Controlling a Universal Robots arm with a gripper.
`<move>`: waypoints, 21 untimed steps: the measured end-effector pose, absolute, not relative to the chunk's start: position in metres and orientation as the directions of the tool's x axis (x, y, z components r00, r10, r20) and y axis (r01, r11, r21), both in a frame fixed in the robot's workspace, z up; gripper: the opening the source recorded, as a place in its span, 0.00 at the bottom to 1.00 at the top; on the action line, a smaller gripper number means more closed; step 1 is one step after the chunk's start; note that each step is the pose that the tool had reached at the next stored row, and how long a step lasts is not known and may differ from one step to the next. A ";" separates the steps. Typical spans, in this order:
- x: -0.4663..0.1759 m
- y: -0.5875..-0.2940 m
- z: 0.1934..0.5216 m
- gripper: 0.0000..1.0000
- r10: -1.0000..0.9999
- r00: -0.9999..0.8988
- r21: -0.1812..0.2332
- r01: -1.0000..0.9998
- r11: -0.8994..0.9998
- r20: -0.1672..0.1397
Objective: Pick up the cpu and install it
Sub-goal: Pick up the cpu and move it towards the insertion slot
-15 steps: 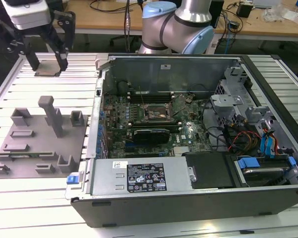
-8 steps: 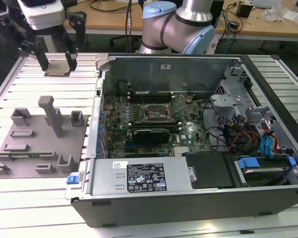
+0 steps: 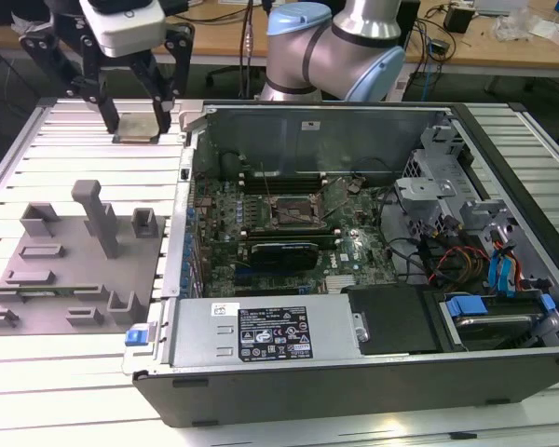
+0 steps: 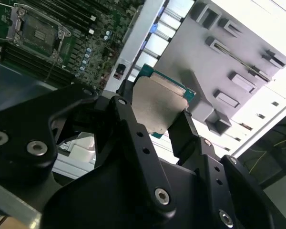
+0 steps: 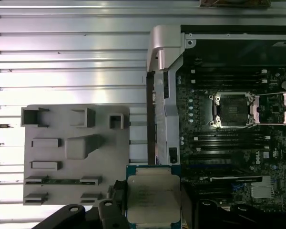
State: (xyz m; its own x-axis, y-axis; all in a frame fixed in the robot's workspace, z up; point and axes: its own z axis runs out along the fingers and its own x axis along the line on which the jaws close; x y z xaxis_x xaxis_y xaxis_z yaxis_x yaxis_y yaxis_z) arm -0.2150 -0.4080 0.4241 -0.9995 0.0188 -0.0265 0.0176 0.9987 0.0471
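Gripper (image 3: 138, 123) in upper left of exterior view, fingers pinching cpu (image 3: 137, 128) by opposite edges. Chip flat, aloft over slatted table (image 3: 37, 391), well apart from motherboard socket (image 3: 289, 210).

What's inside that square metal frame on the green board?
Nothing: the socket frame shows a bare dark floor. The end effector grips the cpu outside the case. Anything beneath is covered.

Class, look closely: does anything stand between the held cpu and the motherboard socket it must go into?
Only the case wall rises between the cpu, gripped by the claw, and the socket. The socket itself looks uncovered.
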 end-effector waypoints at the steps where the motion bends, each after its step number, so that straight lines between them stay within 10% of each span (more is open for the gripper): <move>1: -0.213 -0.408 0.424 0.54 0.019 -0.999 0.047 0.018 0.999 -0.027; 21: -0.146 -0.408 0.424 0.54 0.019 -0.999 0.047 0.018 0.999 -0.027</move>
